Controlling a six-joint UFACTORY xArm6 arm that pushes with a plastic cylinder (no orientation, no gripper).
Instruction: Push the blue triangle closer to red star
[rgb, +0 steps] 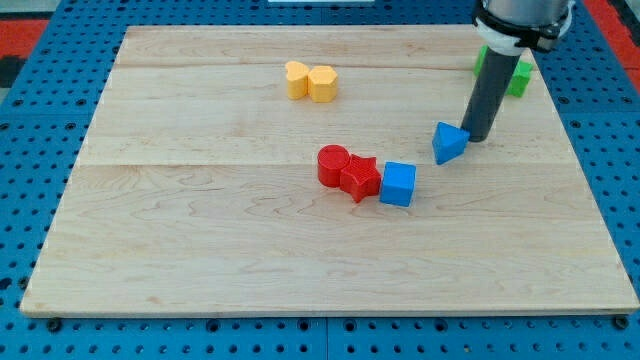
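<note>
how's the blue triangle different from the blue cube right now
Shape: the blue triangle is a wedge with a pointed corner; the blue cube is square-faced.
Place: the blue triangle lies toward the view's upper right; the blue cube lies lower and further left.
Contact: the blue cube is pressed against the red star; the blue triangle stands apart from it.
My tip is at the blue triangle's right edge, away from the blue cube.
Both are the same blue.

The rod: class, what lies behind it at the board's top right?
A green block shows on both sides of the rod; its middle is covered, so its shape is unclear. My tip sits beside the blue triangle.
</note>
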